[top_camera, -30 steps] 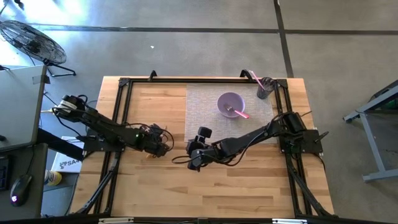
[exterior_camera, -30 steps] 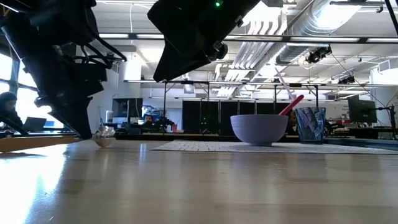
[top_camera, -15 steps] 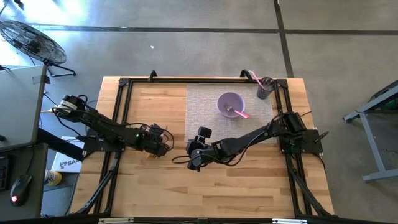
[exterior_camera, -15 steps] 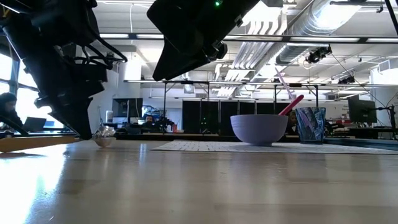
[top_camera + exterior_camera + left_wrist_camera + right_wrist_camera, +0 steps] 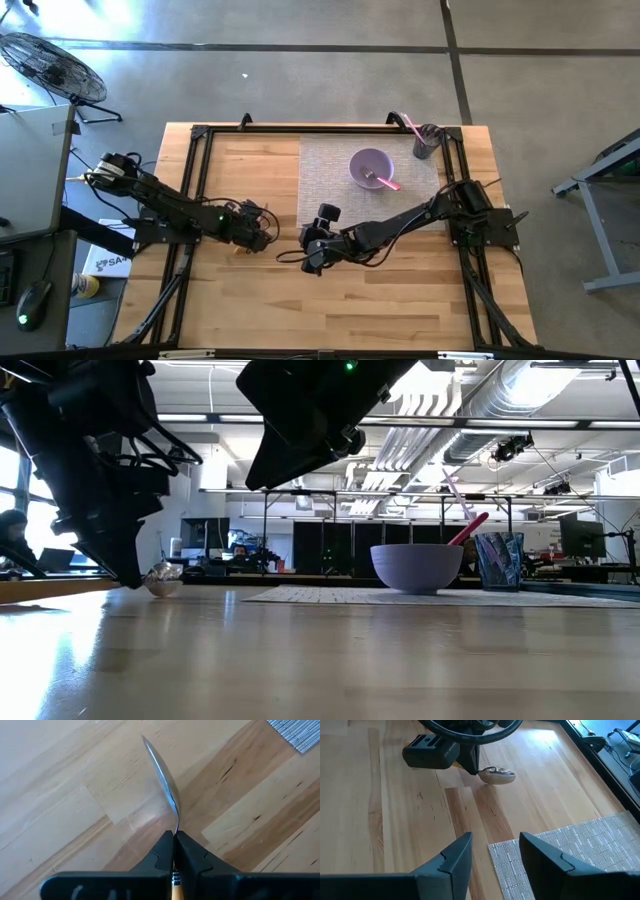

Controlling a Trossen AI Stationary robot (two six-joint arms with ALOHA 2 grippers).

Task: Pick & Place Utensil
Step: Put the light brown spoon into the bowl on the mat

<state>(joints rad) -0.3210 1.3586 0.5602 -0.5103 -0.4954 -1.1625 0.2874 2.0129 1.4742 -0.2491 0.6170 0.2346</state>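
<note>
Left arm reached in from nine o'clock, stretched low toward the middle of the worktop [image 5: 250, 190]. Left pincer [image 5: 174, 851] pinched tight on the thin neck of a spoon [image 5: 162, 772], tip pointing down at the wood. Right arm came in from three o'clock, folded across toward the centre. Right pincer [image 5: 492, 851] hung above the surface, fingers [image 5: 454, 857] parted and empty, aimed toward nine o'clock.
</note>
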